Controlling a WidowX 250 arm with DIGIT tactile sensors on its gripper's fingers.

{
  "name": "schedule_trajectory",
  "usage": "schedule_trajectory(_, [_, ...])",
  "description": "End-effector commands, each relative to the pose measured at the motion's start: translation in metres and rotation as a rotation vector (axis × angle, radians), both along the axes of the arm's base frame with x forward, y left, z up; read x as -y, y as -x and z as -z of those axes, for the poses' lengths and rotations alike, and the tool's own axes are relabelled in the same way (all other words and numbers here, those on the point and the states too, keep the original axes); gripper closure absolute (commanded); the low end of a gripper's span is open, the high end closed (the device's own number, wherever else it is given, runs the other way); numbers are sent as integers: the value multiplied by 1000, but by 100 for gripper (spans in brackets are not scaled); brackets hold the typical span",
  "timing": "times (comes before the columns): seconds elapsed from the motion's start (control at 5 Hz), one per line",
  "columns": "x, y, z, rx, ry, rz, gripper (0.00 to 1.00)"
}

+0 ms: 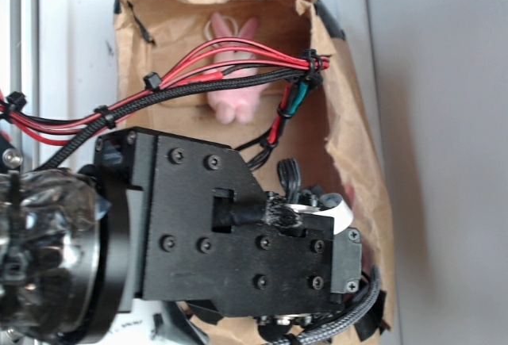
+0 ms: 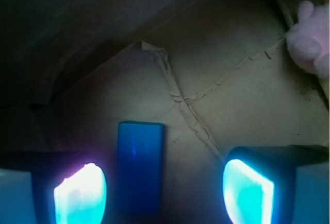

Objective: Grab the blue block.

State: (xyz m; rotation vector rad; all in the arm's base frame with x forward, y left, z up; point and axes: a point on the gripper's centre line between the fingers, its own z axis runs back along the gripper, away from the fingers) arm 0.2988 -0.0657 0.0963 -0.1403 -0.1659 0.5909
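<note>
While the gripper (image 2: 164, 190) hangs with jaws apart over the bag (image 2: 242, 105) floor, the block (image 2: 140, 167) lies flat between the fingers, nearer the left one; pre-grasp step, probably needs a small shift, descent, then closing

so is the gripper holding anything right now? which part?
Nothing held. The gripper is open; the blue block lies on the paper between the fingers, nearer one, no clear contact.
</note>
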Motion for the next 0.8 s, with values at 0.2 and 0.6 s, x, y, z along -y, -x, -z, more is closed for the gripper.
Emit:
schedule_trajectory(0.2, [7,-20,-9,70,-25,-50,0])
schedule_trajectory(0.6, [19,-30,6,28,-42,-76,0])
